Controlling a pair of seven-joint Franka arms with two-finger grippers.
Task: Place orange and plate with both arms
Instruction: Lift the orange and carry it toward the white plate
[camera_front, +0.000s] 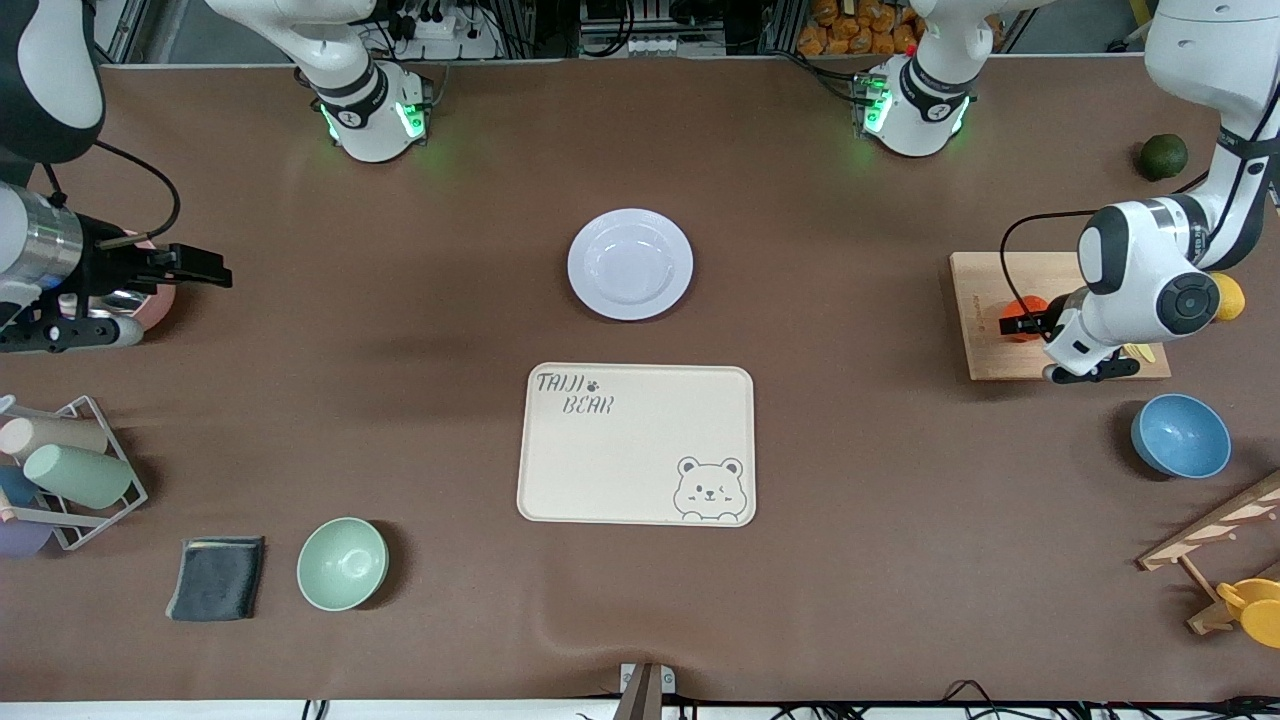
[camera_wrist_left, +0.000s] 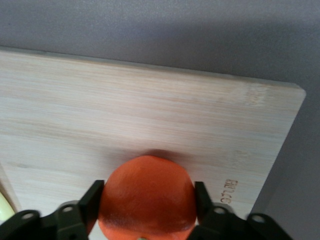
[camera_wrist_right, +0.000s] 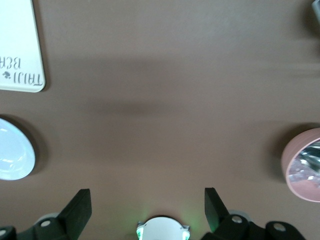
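About to grip: my left claw (camera_wrist_left: 147, 197) closing on the orange (camera_wrist_left: 146, 195), on the cutting board (camera_wrist_left: 150, 115).
Right claw (camera_wrist_right: 147, 210): released, waiting over the worktop (camera_front: 400, 330).
Next: lift the orange clear, then fetch the plate (camera_front: 630, 264).

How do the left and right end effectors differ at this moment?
The left end effector is closing on the orange atop the wooden board; the right end effector is open, holding nothing. The left is down at the board; the right waits over bare table. Both have black fingers.

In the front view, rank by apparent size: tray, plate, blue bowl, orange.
1. tray
2. plate
3. blue bowl
4. orange, though partly hidden by the left gripper closing on it, so only part shows.
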